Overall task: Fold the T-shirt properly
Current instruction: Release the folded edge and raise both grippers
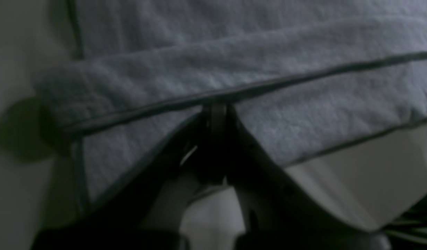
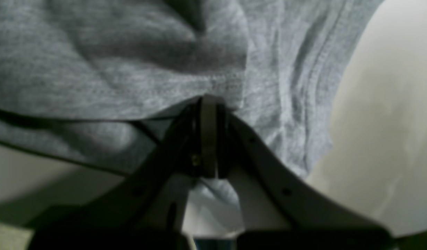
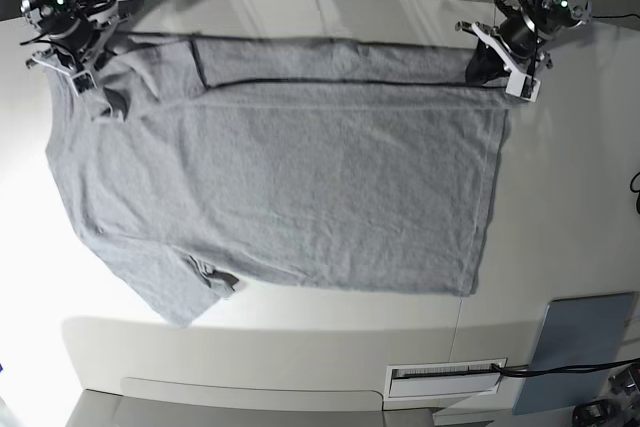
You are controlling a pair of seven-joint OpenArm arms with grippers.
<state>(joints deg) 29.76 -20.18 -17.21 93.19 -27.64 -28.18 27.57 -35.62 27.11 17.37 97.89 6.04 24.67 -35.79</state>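
The grey T-shirt (image 3: pixel 290 187) lies spread flat across the white table (image 3: pixel 560 197), plain side up, with a narrow strip along its far edge folded over. The left gripper (image 3: pixel 488 69) sits at the far right corner — its jaws pressed together on the doubled hem, as the left wrist view shows. The right gripper (image 3: pixel 88 82) is at the far left, by the sleeve, clamped on rumpled cloth there. A blue-grey pad (image 3: pixel 580 347) lies at the near right corner, well apart from the shirt.
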